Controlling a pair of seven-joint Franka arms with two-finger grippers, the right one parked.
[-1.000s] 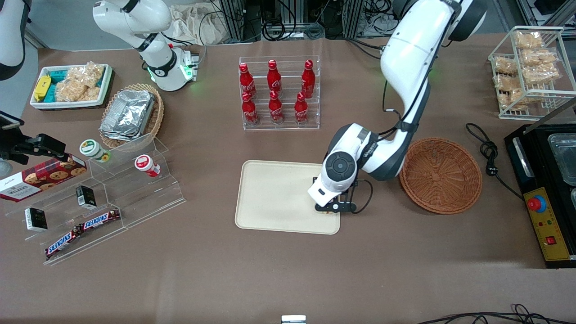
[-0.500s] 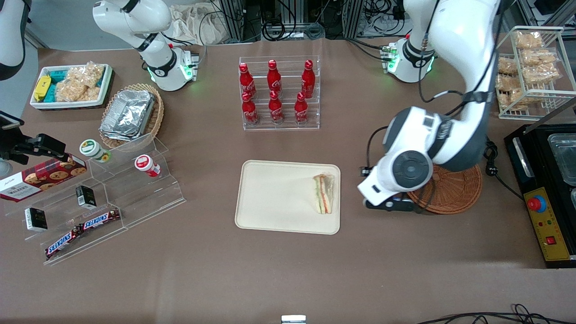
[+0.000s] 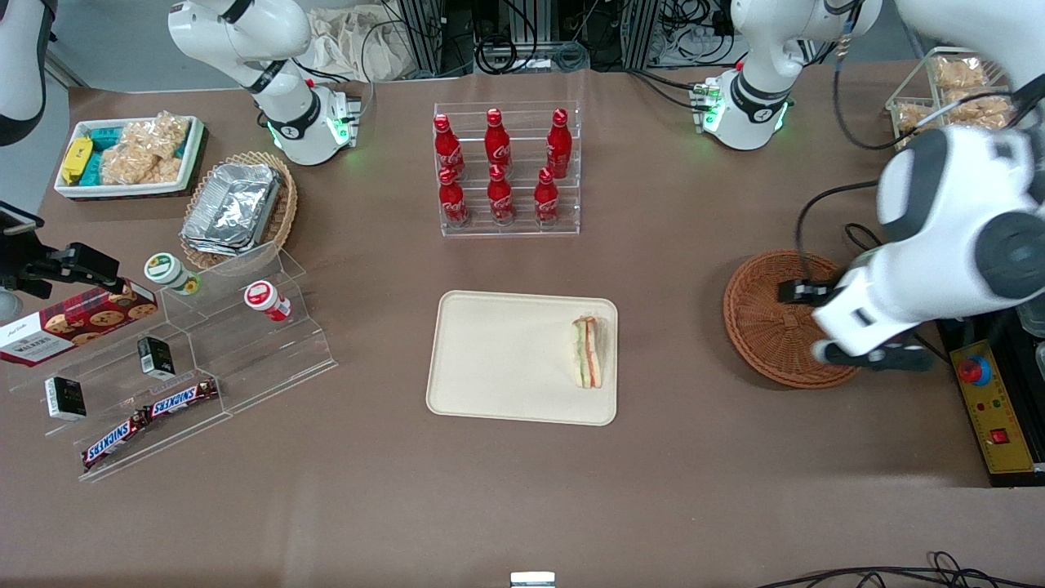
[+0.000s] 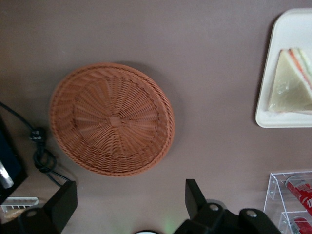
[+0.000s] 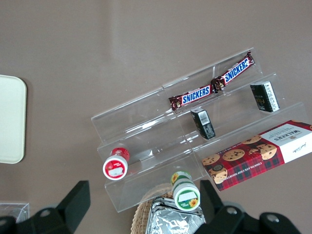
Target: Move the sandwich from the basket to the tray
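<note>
The sandwich (image 3: pixel 588 353), a wrapped triangular wedge with green and orange layers, lies on the cream tray (image 3: pixel 498 351) at its edge nearest the basket. It also shows in the left wrist view as the sandwich (image 4: pixel 291 83) on the tray (image 4: pixel 287 29). The round reddish-brown basket (image 3: pixel 767 318) is empty, as is plain on the basket (image 4: pixel 112 119) in the wrist view. My gripper (image 3: pixel 878 357) hangs high over the basket's rim toward the working arm's end of the table. The gripper (image 4: pixel 127 200) is open with nothing between its fingers.
A rack of red cola bottles (image 3: pixel 506 167) stands farther from the front camera than the tray. A black machine with a red button (image 3: pixel 992 400) and a wire rack of snack bags (image 3: pixel 955 90) sit at the working arm's end. An acrylic shelf (image 3: pixel 204 359) stands toward the parked arm's end.
The gripper has let go of the sandwich on the tray, risen, and swung away to above the basket toward the working arm's end. The sandwich stays on the tray.
</note>
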